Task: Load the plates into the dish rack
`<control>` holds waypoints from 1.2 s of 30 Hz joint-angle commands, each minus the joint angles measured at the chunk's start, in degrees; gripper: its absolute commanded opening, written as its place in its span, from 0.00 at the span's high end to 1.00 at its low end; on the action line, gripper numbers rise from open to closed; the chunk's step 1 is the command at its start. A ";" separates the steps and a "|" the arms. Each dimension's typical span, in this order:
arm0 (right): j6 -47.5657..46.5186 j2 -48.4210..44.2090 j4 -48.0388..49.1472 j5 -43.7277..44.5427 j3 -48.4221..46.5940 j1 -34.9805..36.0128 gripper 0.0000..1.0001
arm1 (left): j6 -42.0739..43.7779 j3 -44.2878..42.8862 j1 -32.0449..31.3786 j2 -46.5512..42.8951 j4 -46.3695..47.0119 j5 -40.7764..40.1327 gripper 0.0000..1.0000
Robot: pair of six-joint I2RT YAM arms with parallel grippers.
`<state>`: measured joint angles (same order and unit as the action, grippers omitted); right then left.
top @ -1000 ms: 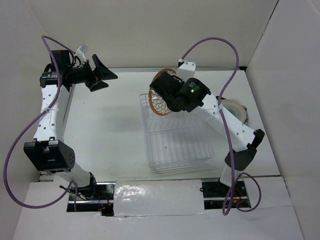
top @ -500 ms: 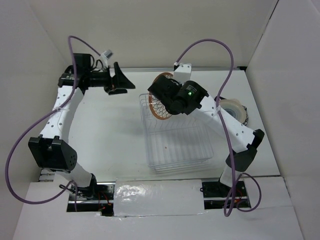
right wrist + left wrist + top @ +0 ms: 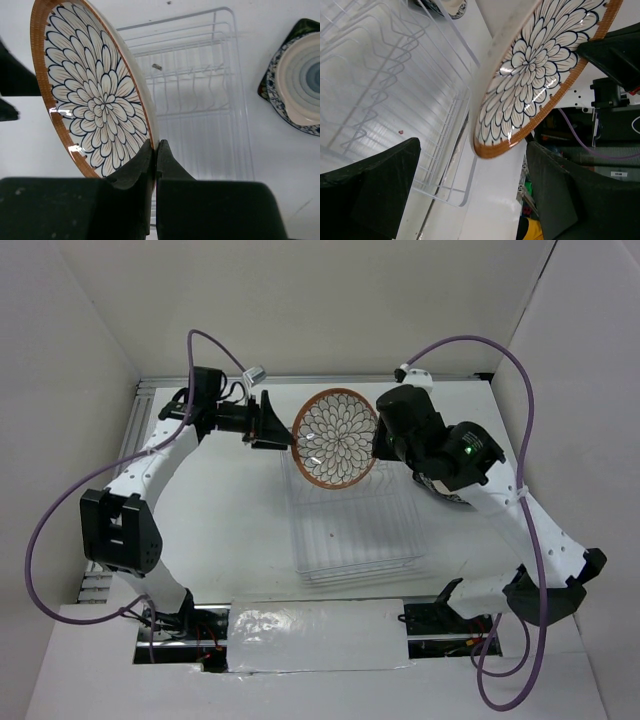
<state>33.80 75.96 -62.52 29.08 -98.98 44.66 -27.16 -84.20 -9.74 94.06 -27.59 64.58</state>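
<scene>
Top external: my right claw [image 3: 377, 443] clamped tight on rim of brown-rimmed plate [image 3: 337, 438], held tilted over far end of dish rack [image 3: 355, 540]. My left claw [image 3: 275, 423] gapes wide, empty, just left of plate.

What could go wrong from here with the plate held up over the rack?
The right gripper pinches the plate by one rim only, on edge over the rack; it may pivot or slip and drop onto the wires. The open left gripper sits close to the opposite rim, so a small misjudgement may knock the plate out of that thin grip.
</scene>
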 commanded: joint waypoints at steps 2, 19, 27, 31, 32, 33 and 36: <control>-0.05 -2.93 12.69 -6.49 0.28 -1.42 1.00 | 0.70 -1.14 -1.95 1.30 5.09 3.81 0.01; 1.27 -5.03 15.58 -16.42 4.14 -7.13 1.00 | -2.81 -2.71 -6.00 3.50 9.40 3.63 0.67; 1.53 -7.84 21.12 -27.47 9.49 -11.87 0.59 | -4.39 -5.53 -5.91 5.34 9.48 7.22 1.00; 2.32 -9.60 24.29 -31.45 12.67 -13.99 0.19 | -5.97 -5.09 -5.73 4.38 12.12 9.60 1.00; 2.41 -9.61 24.46 -31.71 13.02 -14.43 0.17 | -6.24 -4.74 -5.64 4.12 13.08 9.95 1.00; 2.84 -9.43 24.64 -31.89 13.81 -14.69 0.17 | -6.94 -4.65 -5.47 3.85 13.79 10.30 1.00; 3.37 -9.43 26.56 -33.73 15.91 -14.87 0.17 | -7.21 -4.74 -5.29 3.67 14.24 10.66 1.00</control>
<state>36.23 67.31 -42.04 -0.95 -85.08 30.15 -31.35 -86.39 -15.25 100.22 -19.05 66.50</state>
